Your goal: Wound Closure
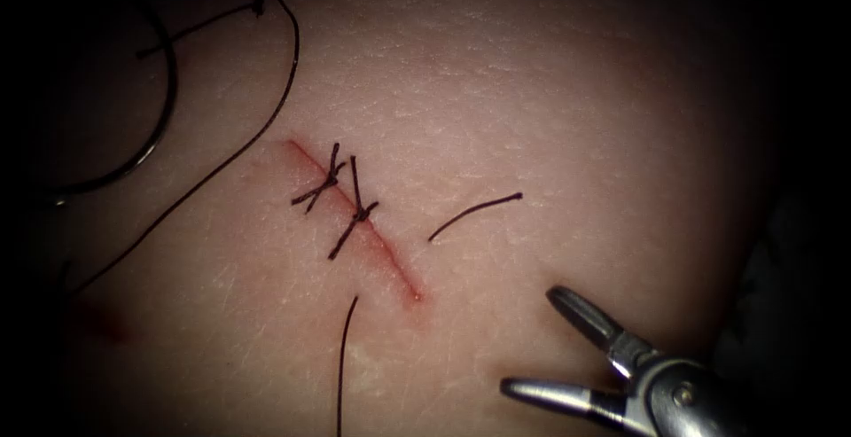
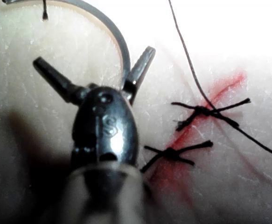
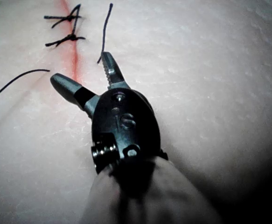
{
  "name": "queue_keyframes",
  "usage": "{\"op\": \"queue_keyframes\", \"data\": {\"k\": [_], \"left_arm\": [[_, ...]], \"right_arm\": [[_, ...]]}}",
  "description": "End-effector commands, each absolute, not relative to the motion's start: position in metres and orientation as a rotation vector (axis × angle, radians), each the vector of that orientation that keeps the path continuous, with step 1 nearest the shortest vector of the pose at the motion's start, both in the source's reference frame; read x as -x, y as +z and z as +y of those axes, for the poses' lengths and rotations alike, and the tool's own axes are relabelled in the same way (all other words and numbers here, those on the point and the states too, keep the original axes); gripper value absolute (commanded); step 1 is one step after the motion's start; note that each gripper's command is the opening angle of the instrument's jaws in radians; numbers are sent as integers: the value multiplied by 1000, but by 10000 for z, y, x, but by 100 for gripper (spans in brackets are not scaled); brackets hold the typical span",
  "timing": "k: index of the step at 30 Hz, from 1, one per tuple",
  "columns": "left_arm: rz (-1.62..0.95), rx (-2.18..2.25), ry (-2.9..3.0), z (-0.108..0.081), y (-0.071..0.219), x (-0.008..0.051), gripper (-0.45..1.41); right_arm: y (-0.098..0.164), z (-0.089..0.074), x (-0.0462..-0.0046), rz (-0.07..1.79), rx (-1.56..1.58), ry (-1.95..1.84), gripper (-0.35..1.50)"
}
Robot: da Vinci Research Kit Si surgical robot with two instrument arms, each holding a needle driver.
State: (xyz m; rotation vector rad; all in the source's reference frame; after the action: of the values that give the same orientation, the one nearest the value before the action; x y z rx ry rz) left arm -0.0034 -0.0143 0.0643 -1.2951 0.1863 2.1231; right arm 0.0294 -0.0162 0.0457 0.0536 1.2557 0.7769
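Note:
The cut (image 1: pixel 355 220) runs slantwise across the tissue (image 1: pixel 550 109), with two knotted stitches (image 1: pixel 341 202) over its upper half. My right tool (image 1: pixel 532 341) hovers open and holds nothing, below and right of the cut's lower end; the same open jaws (image 3: pixel 80 67) point at the cut (image 3: pixel 73 56). The curved needle (image 1: pixel 168 109) lies on the tissue far left of the cut. My left tool (image 2: pixel 94 56) is open around the needle (image 2: pixel 112 32), whose curve runs just beside one finger (image 2: pixel 142 63); nothing is clamped.
A long thread (image 1: pixel 266 127) loops from the needle's end past the cut's upper end and off to the left. One short cut thread piece lies loose right of the cut; a longer thread below it runs out of view. Red fluid stains the cut line.

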Motion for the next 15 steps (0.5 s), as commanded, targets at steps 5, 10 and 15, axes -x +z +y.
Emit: {"op": "queue_keyframes", "data": {"k": [5,10,15], "left_arm": [[262,1299,2144,-161,612,35,120],[342,1272,2204,-175,574,43,111],[334,1348,2221,-211,537,76,106]], "right_arm": [[462,-167,-300,1239,-67,775,145],[456,-169,-300,1215,-69,750,145],[453,-168,-300,1214,-73,753,145]]}}
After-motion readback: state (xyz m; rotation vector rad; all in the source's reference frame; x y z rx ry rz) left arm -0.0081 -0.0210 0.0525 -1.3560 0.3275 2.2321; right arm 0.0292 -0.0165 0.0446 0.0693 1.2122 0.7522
